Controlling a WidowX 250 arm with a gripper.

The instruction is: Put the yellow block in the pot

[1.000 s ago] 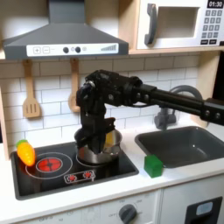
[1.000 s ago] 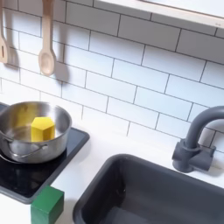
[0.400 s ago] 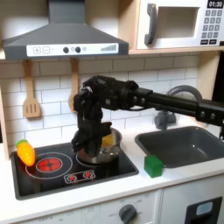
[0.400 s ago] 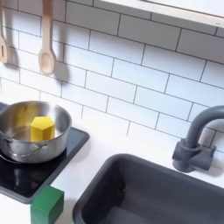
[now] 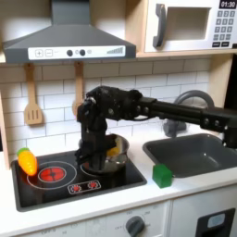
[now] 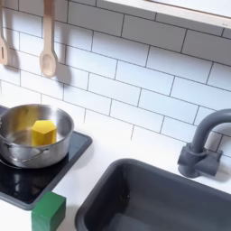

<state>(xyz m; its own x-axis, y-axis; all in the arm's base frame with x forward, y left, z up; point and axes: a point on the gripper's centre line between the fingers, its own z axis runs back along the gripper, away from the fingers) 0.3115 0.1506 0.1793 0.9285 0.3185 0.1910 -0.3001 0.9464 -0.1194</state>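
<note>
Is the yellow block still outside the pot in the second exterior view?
No, the yellow block sits inside the pot, resting on its bottom, within the steel walls.

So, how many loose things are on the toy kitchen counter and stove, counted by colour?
Yellow: 1, the yellow block inside the pot
Green: 1, the green cube
Orange-yellow: 1, the toy vegetable
Steel: 1, the pot
Total: 4

Pot (image 6: 18, 144): shiny steel, sitting on the black stovetop (image 6: 36, 185).
Yellow block (image 6: 42, 133): inside the pot, resting on its floor.
Green cube (image 6: 48, 211): on the worktop, bottom edge.
Sink (image 6: 144, 203): dark basin, faucet (image 6: 204, 149) behind.
Wall: wooden spoon (image 6: 48, 41) hanging.
</note>
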